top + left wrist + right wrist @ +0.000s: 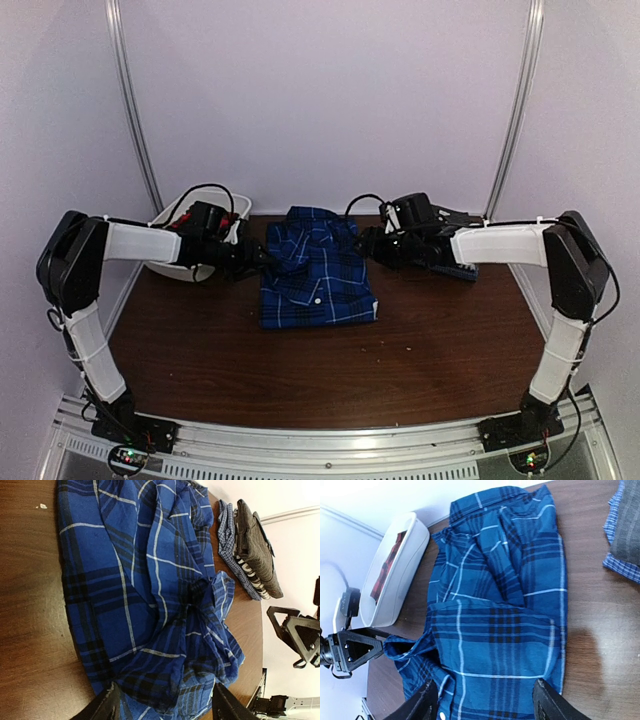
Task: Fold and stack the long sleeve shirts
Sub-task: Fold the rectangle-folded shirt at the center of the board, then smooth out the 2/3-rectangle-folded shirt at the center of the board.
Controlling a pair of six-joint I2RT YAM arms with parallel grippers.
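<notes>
The blue-and-black plaid shirt (pixel 315 270) lies partly folded at the table's middle back. My left gripper (pixel 262 258) is at its left edge, jaws part open, with a bunched fold of the plaid shirt (pixel 160 605) between the fingers (pixel 106 706). My right gripper (pixel 368 245) is open over the plaid shirt's (pixel 500 610) right edge, fingers (pixel 547 702) apart. The dark charcoal striped shirt (pixel 255 540) lies folded on a small-check blue one (pixel 226 525) at the right. The red-and-black plaid shirt (pixel 387 565) lies in the tub.
The white plastic tub (pixel 175 262) stands at the back left, behind my left arm. The folded stack (pixel 462 268) sits under my right forearm. Bare brown table (pixel 320 370) spreads in front of the shirt. White walls close in the back and sides.
</notes>
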